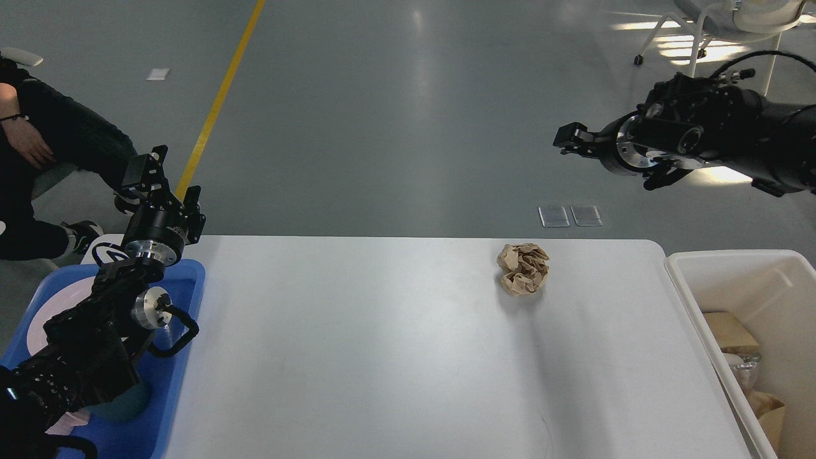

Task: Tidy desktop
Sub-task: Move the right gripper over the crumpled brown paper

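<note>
The white desktop fills the lower middle of the head view. A crumpled brown paper ball lies on it near the far edge, right of centre. My left gripper hangs above the table's far left corner, over the blue tray, with its two fingers apart and nothing between them. My right gripper is held high beyond the table's far edge, up and to the right of the paper ball. It is dark, its fingers lie close together, and I cannot tell them apart.
A blue tray at the left holds a white plate and a dark green object. An off-white bin at the right holds brown paper and plastic scraps. A seated person is at the far left.
</note>
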Robot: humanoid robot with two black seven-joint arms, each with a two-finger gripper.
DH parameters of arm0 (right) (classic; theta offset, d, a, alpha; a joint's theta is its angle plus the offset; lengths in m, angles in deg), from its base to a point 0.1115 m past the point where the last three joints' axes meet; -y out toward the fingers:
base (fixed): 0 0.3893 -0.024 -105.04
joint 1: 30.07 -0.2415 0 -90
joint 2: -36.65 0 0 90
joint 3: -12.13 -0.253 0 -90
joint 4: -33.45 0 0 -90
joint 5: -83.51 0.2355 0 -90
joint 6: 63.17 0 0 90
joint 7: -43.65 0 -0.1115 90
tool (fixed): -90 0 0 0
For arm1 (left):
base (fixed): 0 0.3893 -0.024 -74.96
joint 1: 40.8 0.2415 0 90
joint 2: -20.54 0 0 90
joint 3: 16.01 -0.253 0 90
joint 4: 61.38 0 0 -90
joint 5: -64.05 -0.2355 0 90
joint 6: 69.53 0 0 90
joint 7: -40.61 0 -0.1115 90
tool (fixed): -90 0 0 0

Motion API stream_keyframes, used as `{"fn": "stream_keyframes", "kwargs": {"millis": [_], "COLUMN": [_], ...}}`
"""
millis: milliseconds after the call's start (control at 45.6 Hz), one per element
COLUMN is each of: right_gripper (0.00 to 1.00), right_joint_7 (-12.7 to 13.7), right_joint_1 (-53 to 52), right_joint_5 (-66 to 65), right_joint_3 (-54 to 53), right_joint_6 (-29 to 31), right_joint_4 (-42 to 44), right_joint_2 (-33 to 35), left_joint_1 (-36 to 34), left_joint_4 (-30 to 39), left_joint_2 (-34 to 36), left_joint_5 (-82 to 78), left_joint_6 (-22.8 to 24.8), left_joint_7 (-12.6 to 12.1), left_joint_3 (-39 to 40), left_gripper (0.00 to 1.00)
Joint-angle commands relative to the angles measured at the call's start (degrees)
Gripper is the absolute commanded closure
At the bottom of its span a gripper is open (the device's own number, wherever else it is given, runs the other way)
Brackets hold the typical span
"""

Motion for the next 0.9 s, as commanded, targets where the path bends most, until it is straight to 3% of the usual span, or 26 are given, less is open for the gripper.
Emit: {"fn": "stream_keyframes", "kwargs": {"millis": [0,154,329,417,614,877], "right_gripper": [0.0,0.0,0.0,0.0,0.0,0.0], "right_joint_7": [-0.08,-0.17,-0.08,-0.08,-0.17,-0.17], "right_joint_1": [-8.57,-14.74,-7.81,-1.92,12.06,22.61], "right_joint_5": [-0.06,-0.06,-0.15,-0.07,-0.68,-14.29], "right_joint_3": [-0.72,-3.26,-3.62,-3.62,-3.35,-2.56], "right_joint_6": [10.96,19.41,16.08,8.89,-15.46,-34.45], "right_joint_4": [-4.47,-7.03,-6.5,-6.24,-6.24,-2.11], "right_joint_2": [-0.65,-0.3,-0.56,-0.65,-3.54,-9.34], "left_joint_1": [0.0,0.0,0.0,0.0,0.0,0.0], "left_joint_4": [0.0,0.0,0.0,0.0,0.0,0.0], "left_joint_2": [-0.04,-0.04,0.05,-0.04,0.05,-0.04], "left_joint_5": [0.0,0.0,0.0,0.0,0.0,0.0], "left_joint_6": [0.0,0.0,0.0,0.0,0.0,0.0], "left_joint_7": [0.0,0.0,0.0,0.0,0.0,0.0], "left_joint_3": [0.0,0.0,0.0,0.0,0.0,0.0], "left_gripper": [0.03,0.03,0.03,0.03,0.03,0.03]}}
